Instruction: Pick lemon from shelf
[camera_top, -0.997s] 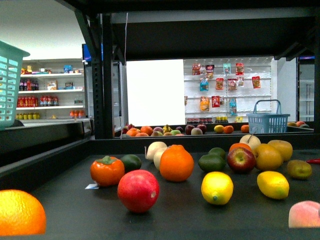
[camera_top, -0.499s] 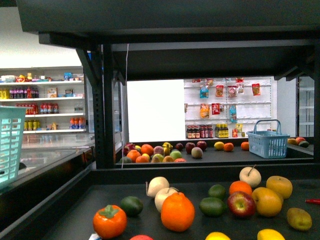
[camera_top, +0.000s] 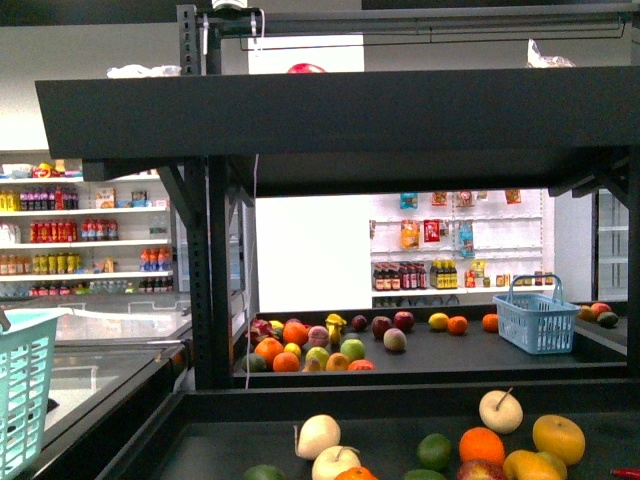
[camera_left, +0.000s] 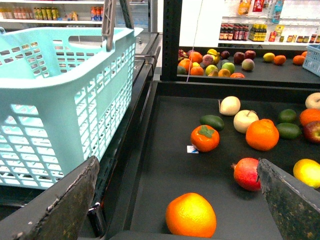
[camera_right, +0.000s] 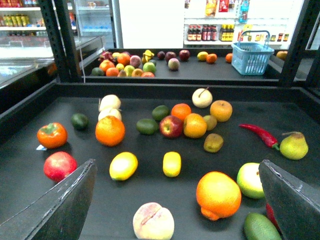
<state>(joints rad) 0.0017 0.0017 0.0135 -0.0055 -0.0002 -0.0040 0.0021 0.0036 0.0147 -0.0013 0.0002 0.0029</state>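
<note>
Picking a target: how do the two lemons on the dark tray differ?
The plump lemon looks wider and lies at a slant; the slim lemon looks narrower, end-on to the right wrist camera. The plump lemon sits nearer the red fruit than the slim lemon. Both are yellow and untouched.

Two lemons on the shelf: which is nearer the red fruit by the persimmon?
The slanted lemon beside the big orange is nearer the red fruit; the other lemon lies closer to the red apple.
</note>
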